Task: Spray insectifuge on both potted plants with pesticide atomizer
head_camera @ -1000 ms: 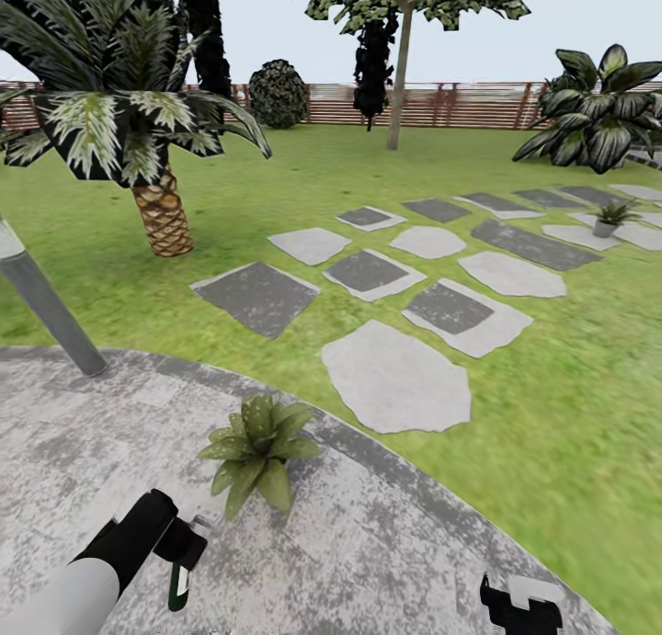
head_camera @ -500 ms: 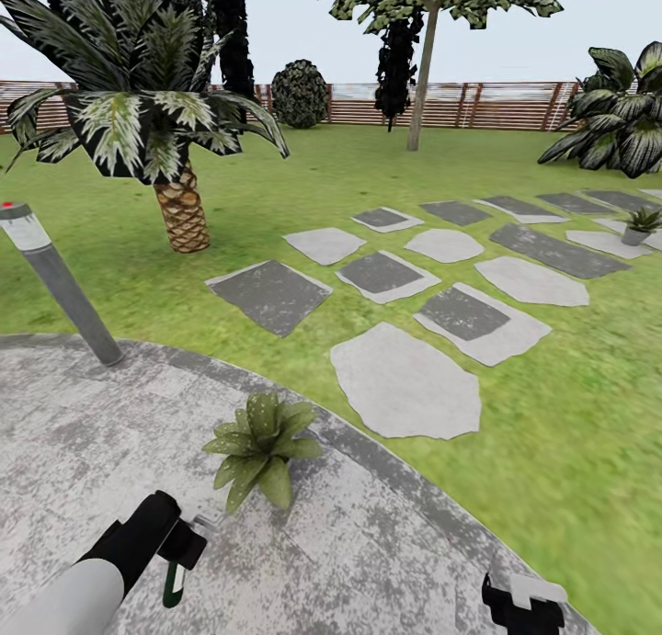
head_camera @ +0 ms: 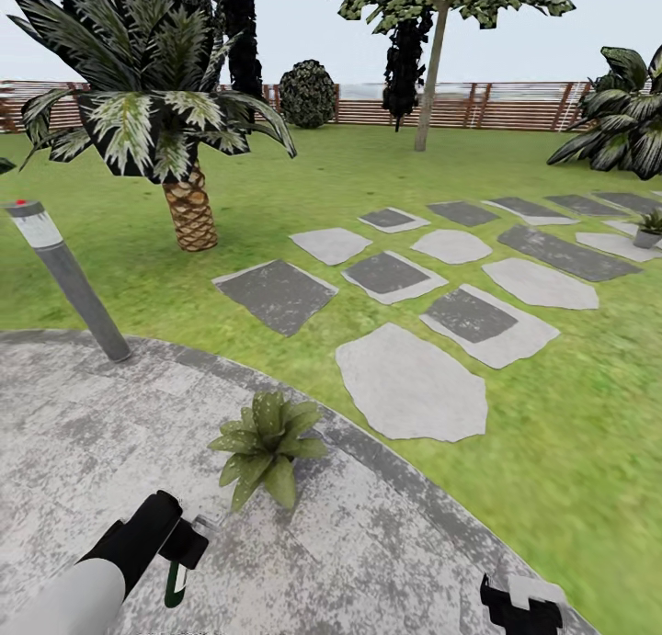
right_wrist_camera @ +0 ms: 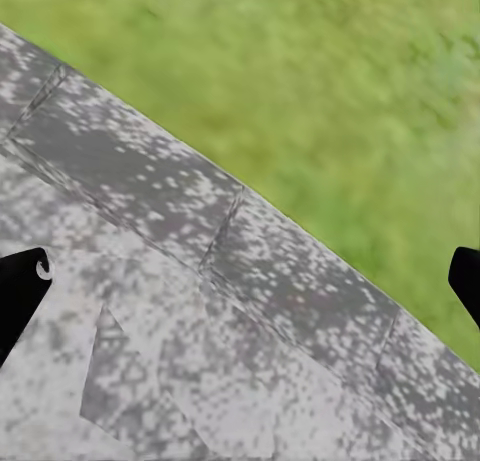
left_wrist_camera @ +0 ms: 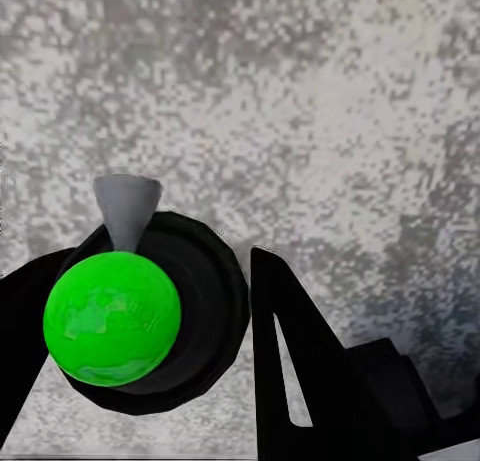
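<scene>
Your left gripper (head_camera: 184,552) is clamped on the pesticide atomizer (head_camera: 175,583), the slim green bottle hanging down between the fingers over the round paved patch (head_camera: 386,561). From the left wrist you look down on its top (left_wrist_camera: 112,319), showing bright green, with a grey nozzle cone pointing away and a black finger (left_wrist_camera: 300,361) alongside. Just ahead of that gripper sits one potted plant (head_camera: 267,444) on the paving. The second potted plant (head_camera: 649,227) is far off, well to the right on the stepping stones (head_camera: 409,382). Your right gripper (head_camera: 520,607) hangs spread wide over the paving's edge, holding nothing.
</scene>
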`<state>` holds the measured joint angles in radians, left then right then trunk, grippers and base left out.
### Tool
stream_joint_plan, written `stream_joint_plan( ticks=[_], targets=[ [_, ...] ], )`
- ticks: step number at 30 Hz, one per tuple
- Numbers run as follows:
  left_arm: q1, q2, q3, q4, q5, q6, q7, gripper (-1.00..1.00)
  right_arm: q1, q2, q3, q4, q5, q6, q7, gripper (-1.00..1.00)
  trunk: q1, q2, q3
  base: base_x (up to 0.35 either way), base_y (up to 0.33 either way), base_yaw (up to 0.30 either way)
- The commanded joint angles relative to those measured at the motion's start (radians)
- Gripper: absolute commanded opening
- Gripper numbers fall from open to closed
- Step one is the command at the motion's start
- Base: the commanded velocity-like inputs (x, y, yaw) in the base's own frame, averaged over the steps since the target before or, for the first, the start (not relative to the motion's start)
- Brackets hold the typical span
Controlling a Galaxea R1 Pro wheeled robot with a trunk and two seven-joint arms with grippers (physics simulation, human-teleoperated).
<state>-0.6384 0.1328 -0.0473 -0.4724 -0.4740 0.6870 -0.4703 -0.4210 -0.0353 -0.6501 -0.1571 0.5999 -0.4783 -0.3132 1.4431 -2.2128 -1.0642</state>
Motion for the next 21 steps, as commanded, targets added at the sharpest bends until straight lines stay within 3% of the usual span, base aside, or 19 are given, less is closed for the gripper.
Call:
stream_joint_plan(
  ticks=[1,9,21],
  targets=[
    [0.000,0.001,-0.005,-0.002,-0.009,0.002,-0.008,-1.00,-0.001,0.000,-0.006,0.002,0.011,-0.003,-0.004,1.00,0.000,0.000,-0.001,0.000,0.000,0.255],
    [0.000,0.001,-0.005,-0.002,-0.009,0.002,-0.008,-1.00,-0.001,0.000,-0.007,0.001,0.011,-0.003,-0.004,1.00,0.000,0.000,-0.001,0.236,0.000,0.240],
    [0.000,0.001,-0.001,-0.002,-0.008,0.002,-0.010,-1.00,-0.001,0.000,-0.007,0.001,0.010,-0.003,-0.004,1.00,0.000,0.000,-0.001,0.023,0.000,0.010]
  ],
)
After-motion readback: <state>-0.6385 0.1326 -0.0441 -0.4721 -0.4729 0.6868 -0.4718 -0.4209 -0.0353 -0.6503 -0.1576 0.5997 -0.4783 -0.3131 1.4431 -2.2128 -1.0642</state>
